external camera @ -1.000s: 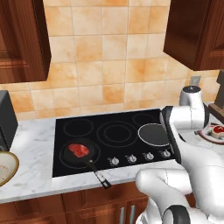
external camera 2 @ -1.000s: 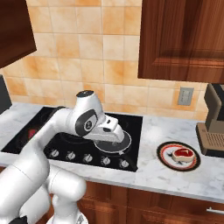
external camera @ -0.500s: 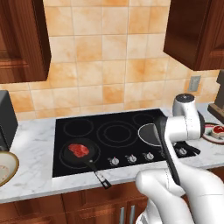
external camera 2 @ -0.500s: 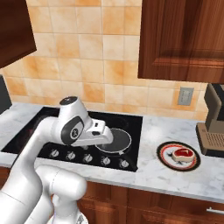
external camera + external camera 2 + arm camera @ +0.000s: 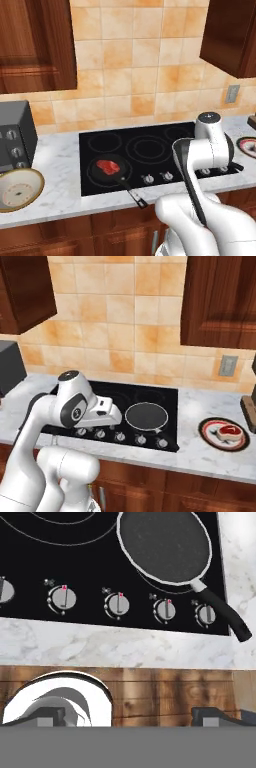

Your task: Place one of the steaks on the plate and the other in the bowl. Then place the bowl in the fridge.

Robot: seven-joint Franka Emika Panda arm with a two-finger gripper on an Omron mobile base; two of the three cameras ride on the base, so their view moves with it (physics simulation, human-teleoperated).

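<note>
1. Kitchen wall of orange-tan tiles, dark wood cabinets above; white marble counter (image 5: 60,170) runs along it with a black cooktop (image 5: 150,150) set in, wood drawer fronts below.
2. Left base view: small dark frying pan (image 5: 111,170) on the cooktop's front left burner, handle pointing to the counter's front edge; raw deep red steak (image 5: 107,166) lies flat in it.
3. Bowl (image 5: 19,187), tan rim and cream inside, sits on the counter near its front left, well apart from the cooktop, just in front of a grey toaster oven (image 5: 15,135).
4. Right base view: plate (image 5: 224,434) with dark rim on the counter right of the cooktop, near the front edge; second steak (image 5: 227,431), pale at the edge with red top, rests on it.
5. Second frying pan (image 5: 146,416), nothing in it, on the cooktop's front right burner; hand view shows the same pan (image 5: 165,547) with its handle angled toward the cooktop's front right corner; row of knobs (image 5: 117,605) along the cooktop's front edge.
6. Gripper (image 5: 130,717) hangs over the counter's front edge above the wood fronts; finger tips (image 5: 212,714) stand wide apart, nothing between them.
7. Wall outlet (image 5: 228,365) above the counter at right.
</note>
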